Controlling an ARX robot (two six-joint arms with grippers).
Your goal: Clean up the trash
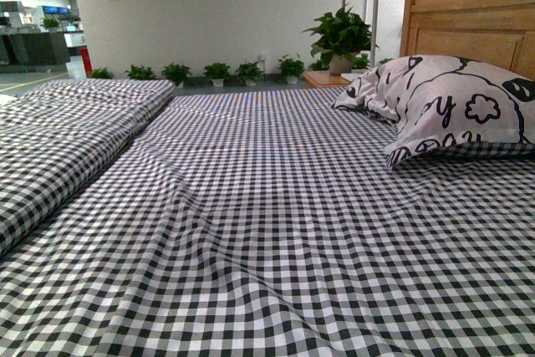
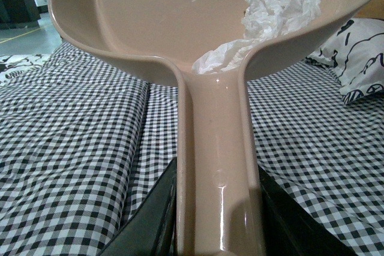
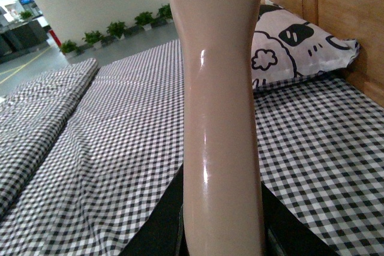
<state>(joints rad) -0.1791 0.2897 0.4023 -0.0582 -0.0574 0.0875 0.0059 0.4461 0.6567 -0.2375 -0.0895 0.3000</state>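
In the left wrist view my left gripper (image 2: 217,220) is shut on the handle of the pale pinkish-beige dustpan (image 2: 156,16), held above the bed. The trash (image 2: 270,19), a crumpled wad of white tissue, lies inside the pan near the handle. In the right wrist view my right gripper (image 3: 221,220) is shut on the beige handle of the brush (image 3: 219,88); its bristle end is out of view. Neither gripper, the dustpan nor the trash shows in the front view.
The bed has a black-and-white checked sheet (image 1: 267,232). A folded checked quilt (image 1: 67,131) lies at the left. A patterned pillow (image 1: 451,106) rests against the wooden headboard (image 1: 468,6) at the right. Potted plants (image 1: 217,71) line the far wall.
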